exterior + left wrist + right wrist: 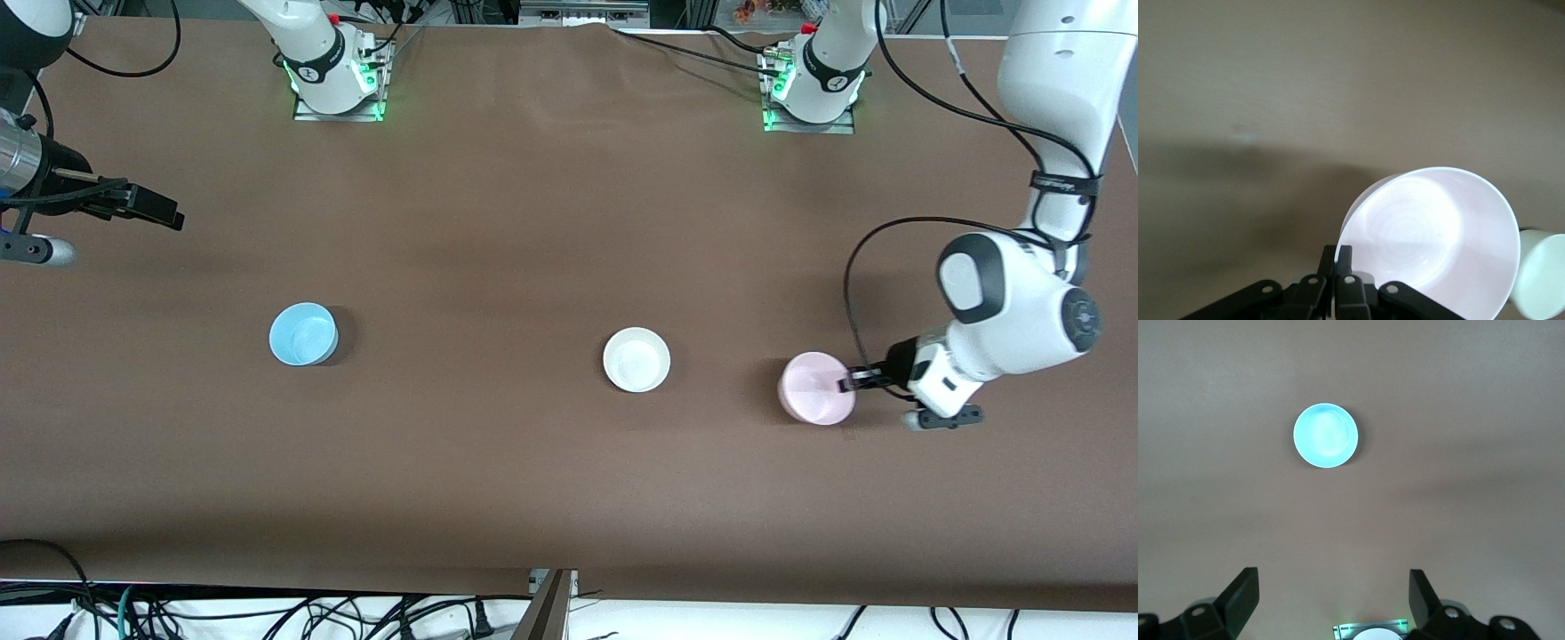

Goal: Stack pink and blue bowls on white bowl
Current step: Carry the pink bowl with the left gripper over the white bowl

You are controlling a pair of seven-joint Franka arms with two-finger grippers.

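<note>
A: Where is each bowl now?

B: The left hand is closed on the rim of the pink bowl, one finger inside the wall and one outside. The bowl looks tilted, maybe just lifted off the desk; I cannot say for sure. The white bowl stands near this hand, toward the right arm's end. The blue bowl is well apart from it.

A: And the other arm?

B: The right hand waits high above the blue bowl, its fingers wide open and empty.

A: What could go wrong?

B: The grip holds only one edge, so the glossy bowl may swing or slip and land crooked on the white bowl.
</note>
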